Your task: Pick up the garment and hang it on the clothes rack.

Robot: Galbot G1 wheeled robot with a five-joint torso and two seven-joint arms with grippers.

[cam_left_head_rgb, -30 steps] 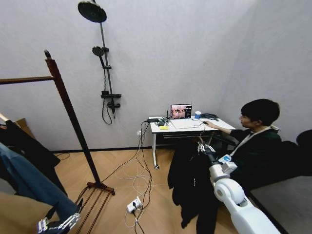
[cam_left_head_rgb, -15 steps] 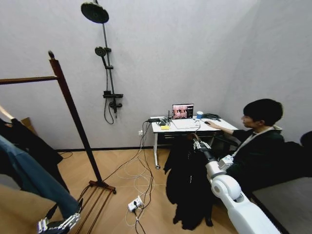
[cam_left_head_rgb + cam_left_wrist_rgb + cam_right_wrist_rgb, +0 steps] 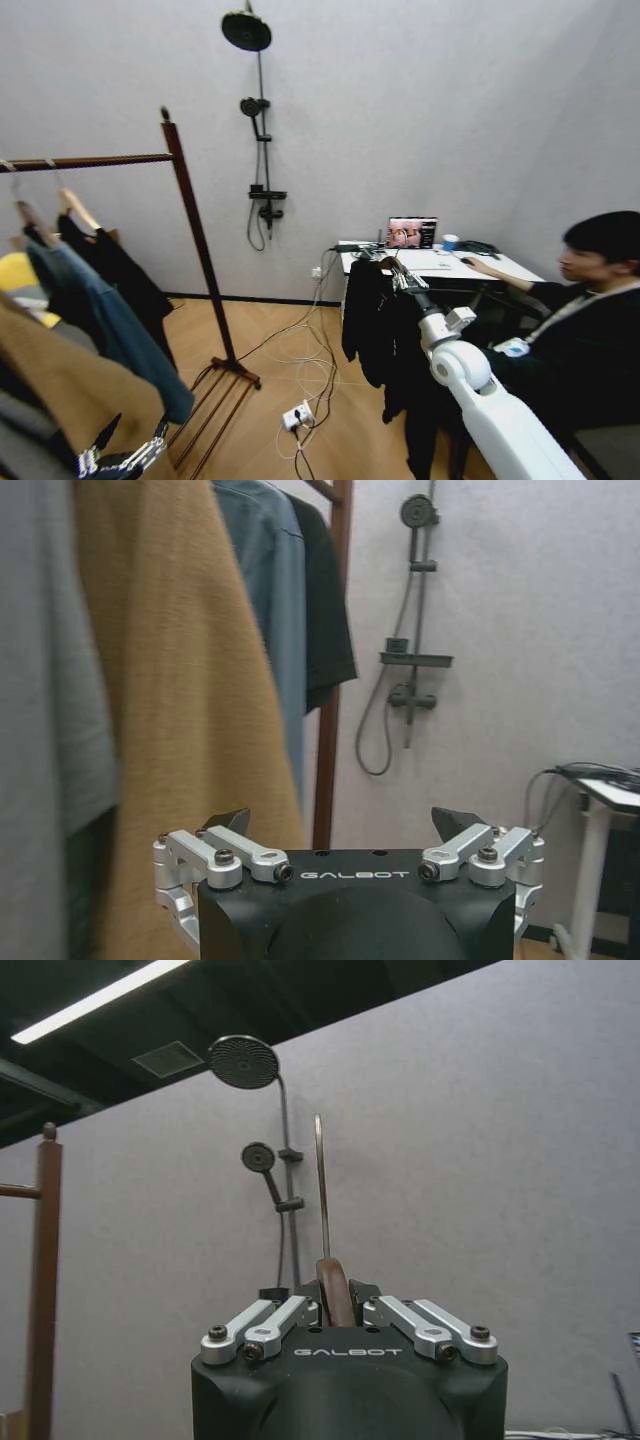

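Head view, nearest first: the left gripper (image 3: 120, 460) idles low beside the tan coat (image 3: 60, 400), fingers spread and holding nothing. The right gripper (image 3: 403, 280), raised ahead at arm's length, has its fingers clenched on the wooden hanger neck (image 3: 334, 1290), hook (image 3: 320, 1180) pointing straight up. The garment (image 3: 385, 335) hangs from it, long axis vertical, hem toward the floor, well apart from the clothes rack (image 3: 200, 250). Likely trouble: a swinging garment could slide off the hanger, or its hem could catch the power strip (image 3: 296, 415); the bar's right end leaves free room for the hook. The counter (image 3: 440, 265) stands behind.
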